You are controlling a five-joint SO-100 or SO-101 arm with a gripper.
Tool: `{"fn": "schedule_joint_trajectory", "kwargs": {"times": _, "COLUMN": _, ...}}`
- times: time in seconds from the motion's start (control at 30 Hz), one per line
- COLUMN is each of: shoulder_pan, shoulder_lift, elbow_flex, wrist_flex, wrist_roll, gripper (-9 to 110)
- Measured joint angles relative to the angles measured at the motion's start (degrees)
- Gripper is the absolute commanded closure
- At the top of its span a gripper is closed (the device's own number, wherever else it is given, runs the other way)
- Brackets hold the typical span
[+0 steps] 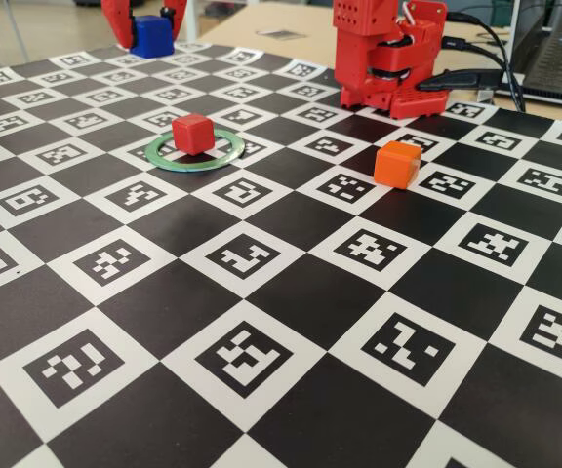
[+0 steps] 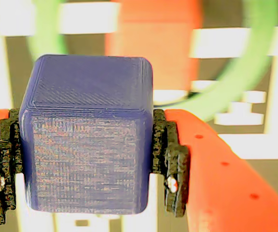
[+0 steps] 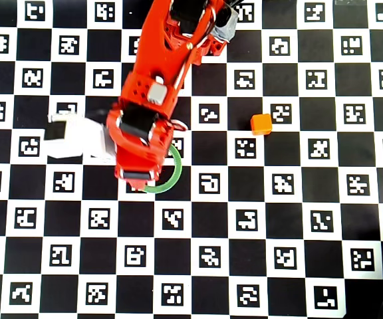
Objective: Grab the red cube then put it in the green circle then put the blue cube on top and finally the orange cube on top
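My red two-finger gripper (image 2: 86, 159) clamps the matte deep-blue plastic cube (image 2: 88, 135), held above the board; the small red cube (image 1: 192, 133) sits inside the pale-green ring (image 1: 199, 160), ahead and below.

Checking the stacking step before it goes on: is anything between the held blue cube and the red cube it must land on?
Nothing visible is in the way. The gripper holds the blue cube off the board; the red cube sits in the green circle with a bare top. The orange cube lies well aside.
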Motion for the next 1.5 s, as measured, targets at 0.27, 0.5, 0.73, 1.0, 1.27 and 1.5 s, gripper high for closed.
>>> {"fn": "schedule_joint_trajectory", "kwargs": {"times": 0.27, "shoulder_pan": 0.0, "shoulder_lift": 2.8, "elbow_flex": 7.5, "wrist_flex": -4.8, "wrist_roll": 0.6, "gripper": 96}}
{"fn": "schedule_joint_trajectory", "kwargs": {"times": 0.5, "shoulder_pan": -2.1, "shoulder_lift": 2.8, "elbow_flex": 12.5, "wrist_flex": -10.1, "wrist_roll": 1.3, "gripper": 96}}
{"fn": "schedule_joint_trajectory", "kwargs": {"times": 0.73, "shoulder_pan": -2.3, "shoulder_lift": 2.8, "elbow_flex": 13.8, "wrist_flex": -13.4, "wrist_roll": 0.2, "gripper": 97}}
{"fn": "schedule_joint_trajectory", "kwargs": {"times": 1.0, "shoulder_pan": -2.4, "shoulder_lift": 2.8, "elbow_flex": 16.8, "wrist_flex": -15.0, "wrist_roll": -1.1, "gripper": 97}}
{"fn": "schedule_joint_trajectory", "kwargs": {"times": 1.27, "shoulder_pan": -5.3, "shoulder_lift": 2.8, "elbow_flex": 17.8, "wrist_flex": -15.5, "wrist_roll": -0.8, "gripper": 97}}
{"fn": "schedule_joint_trajectory", "kwargs": {"times": 1.5, "shoulder_pan": -6.1, "shoulder_lift": 2.8, "elbow_flex": 18.6, "wrist_flex": -16.9, "wrist_roll": -0.4, "gripper": 97}}
